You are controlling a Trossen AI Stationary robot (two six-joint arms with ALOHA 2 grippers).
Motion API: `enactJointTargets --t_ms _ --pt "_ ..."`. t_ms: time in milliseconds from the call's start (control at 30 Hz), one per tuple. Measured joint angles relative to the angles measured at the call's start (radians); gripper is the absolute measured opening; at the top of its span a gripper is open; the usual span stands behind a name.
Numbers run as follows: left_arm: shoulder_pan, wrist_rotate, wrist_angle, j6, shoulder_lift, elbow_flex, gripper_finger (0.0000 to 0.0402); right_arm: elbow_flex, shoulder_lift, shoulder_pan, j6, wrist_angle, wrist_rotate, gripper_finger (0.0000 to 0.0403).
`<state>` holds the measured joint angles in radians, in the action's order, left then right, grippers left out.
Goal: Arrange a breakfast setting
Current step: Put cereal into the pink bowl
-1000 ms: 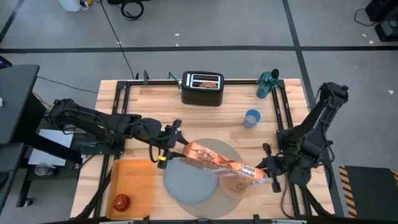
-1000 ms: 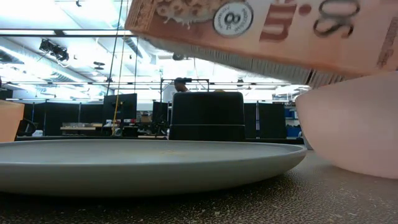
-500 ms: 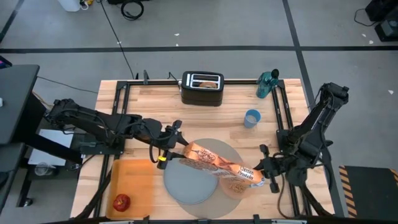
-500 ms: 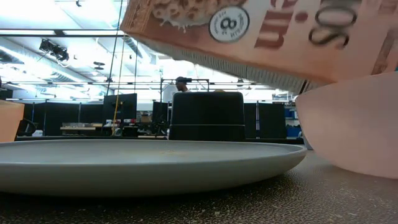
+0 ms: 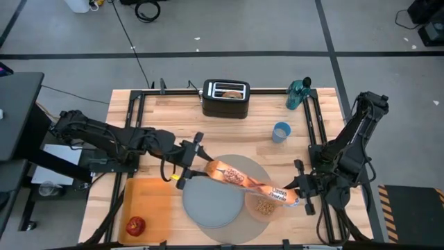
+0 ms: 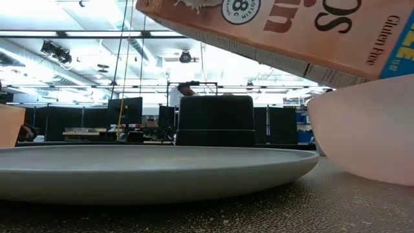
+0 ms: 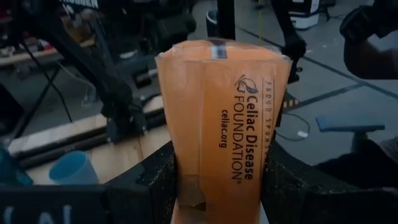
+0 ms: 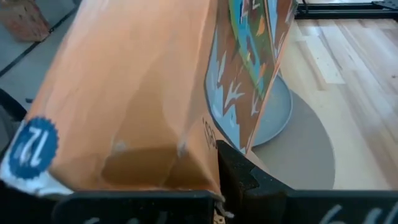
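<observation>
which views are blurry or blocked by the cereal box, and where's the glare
Right wrist view: the cereal box fills most of the picture, close and soft. Left wrist view: box print sharp, the room behind dim and blurred. Low view: bright ceiling lights glare above; the pink bowl is cropped at the edge. High view: even light.

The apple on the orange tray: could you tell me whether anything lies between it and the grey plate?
Nothing visible does. The red apple sits on the orange tray, and only bare tray and table separate it from the grey plate; the cereal box hangs farther right.

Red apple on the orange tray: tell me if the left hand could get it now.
Probably not: the left hand is gripping the cereal box tipped over the pink bowl. The red apple itself lies unobstructed.
</observation>
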<state>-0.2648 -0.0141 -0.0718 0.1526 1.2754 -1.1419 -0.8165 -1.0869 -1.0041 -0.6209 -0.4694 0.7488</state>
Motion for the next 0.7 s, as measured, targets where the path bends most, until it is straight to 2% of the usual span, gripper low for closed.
enactJointTargets --t_ms 467,600,700 --pt "0.037 -0.083 0.118 0.010 0.010 0.001 0.0192 -0.002 -0.011 -0.034 -0.038 0.024 0.005 0.0011" --pt "0.046 -0.090 0.091 -0.016 0.025 0.002 0.0192 -0.002 -0.025 -0.030 -0.037 0.027 -0.077 0.0011" --pt "0.054 -0.091 0.097 -0.034 0.034 0.002 0.0192 -0.001 -0.013 -0.035 -0.018 0.016 -0.051 0.0011"
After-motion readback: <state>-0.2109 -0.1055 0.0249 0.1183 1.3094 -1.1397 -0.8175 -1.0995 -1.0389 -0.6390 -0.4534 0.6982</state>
